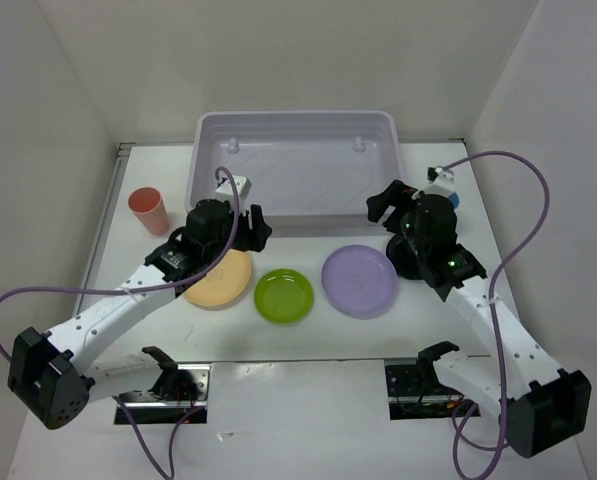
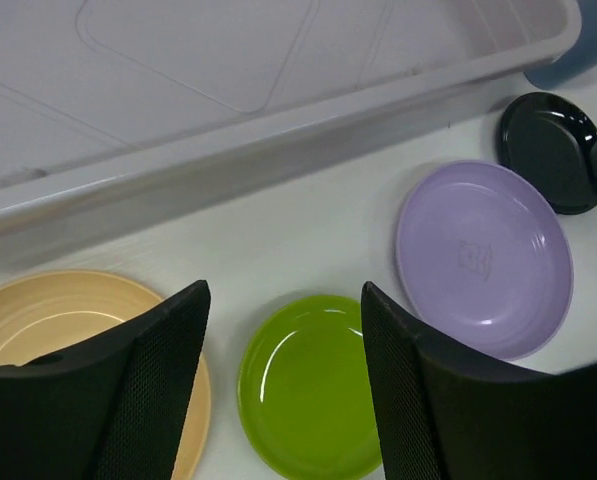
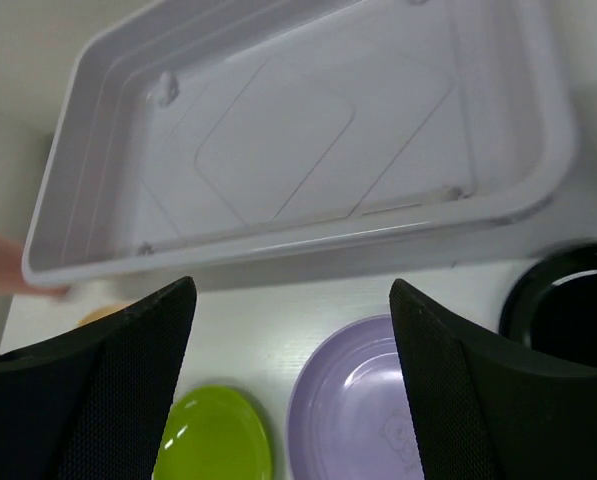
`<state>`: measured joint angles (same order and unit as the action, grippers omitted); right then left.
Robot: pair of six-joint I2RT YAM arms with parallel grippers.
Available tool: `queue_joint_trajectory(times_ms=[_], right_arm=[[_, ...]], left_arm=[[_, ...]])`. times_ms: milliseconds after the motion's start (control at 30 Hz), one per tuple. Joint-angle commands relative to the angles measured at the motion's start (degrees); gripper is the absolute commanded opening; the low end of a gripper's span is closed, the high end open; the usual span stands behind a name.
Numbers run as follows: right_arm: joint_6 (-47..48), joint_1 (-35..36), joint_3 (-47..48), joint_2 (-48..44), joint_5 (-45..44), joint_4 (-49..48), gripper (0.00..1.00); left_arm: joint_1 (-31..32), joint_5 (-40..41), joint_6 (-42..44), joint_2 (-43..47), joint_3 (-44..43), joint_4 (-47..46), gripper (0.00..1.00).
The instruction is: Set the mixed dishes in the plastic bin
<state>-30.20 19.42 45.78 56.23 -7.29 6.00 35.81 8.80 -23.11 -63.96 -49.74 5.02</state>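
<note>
The plastic bin (image 1: 294, 117) stands at the back centre with nothing in it. In front of it lie the pale orange plate (image 1: 224, 281), lime green plate (image 1: 284, 296), lilac plate (image 1: 359, 280) and the small black plate (image 1: 406, 264), which is partly under the right arm. The coral-red cup (image 1: 148, 210) stands at the left. The blue cup (image 1: 450, 199) is mostly hidden behind the right wrist. My left gripper (image 1: 253, 225) is open and empty above the bin's near rim. My right gripper (image 1: 386, 207) is open and empty near the bin's right corner.
In the left wrist view my left gripper (image 2: 284, 290) frames the green plate (image 2: 308, 385), with the lilac plate (image 2: 483, 255) to the right. In the right wrist view my right gripper (image 3: 292, 285) hangs over the table between the bin wall (image 3: 308, 240) and the lilac plate (image 3: 353, 410).
</note>
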Motion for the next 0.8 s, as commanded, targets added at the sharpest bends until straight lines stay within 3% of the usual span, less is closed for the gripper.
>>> queue_joint_trajectory(times_ms=[0,100,233,367,500,533,567,700,767], right_arm=[[-3.5,-0.8,4.7,-4.5,-13.3,5.3,0.83],[-4.0,-5.4,7.5,-4.5,-14.2,7.4,0.83],[-5.8,-14.2,11.6,0.5,-13.1,10.5,0.83],[-5.3,-26.0,16.3,11.1,-3.7,13.1,0.83],[-5.3,-34.8,18.9,19.6,0.4,14.8,0.74],[-4.8,-35.5,18.9,19.6,1.0,14.8,0.74],[-4.8,-36.2,18.9,20.6,1.0,14.3,0.67],[-3.3,-37.9,22.7,25.9,3.6,16.7,0.56],[-2.8,-37.3,23.2,27.6,2.6,17.4,0.56]], left_arm=[[-6.5,-4.5,0.8,-0.8,-7.0,-3.8,0.70],[-12.0,-6.2,-0.7,-2.6,-11.9,-0.2,0.76],[-18.0,-4.8,-1.2,-3.3,-20.4,8.3,0.76],[-21.0,-5.9,-1.8,-0.4,-22.2,13.6,0.80],[-22.8,-7.8,-0.6,3.1,-20.9,15.7,0.80],[-23.7,-7.8,0.3,3.9,-20.9,16.2,0.80],[-24.6,-7.8,0.8,3.9,-20.9,17.0,0.81],[-25.9,-7.8,2.7,5.0,-20.4,18.1,0.82],[-26.4,-8.4,3.3,6.3,-19.7,18.1,0.84]])
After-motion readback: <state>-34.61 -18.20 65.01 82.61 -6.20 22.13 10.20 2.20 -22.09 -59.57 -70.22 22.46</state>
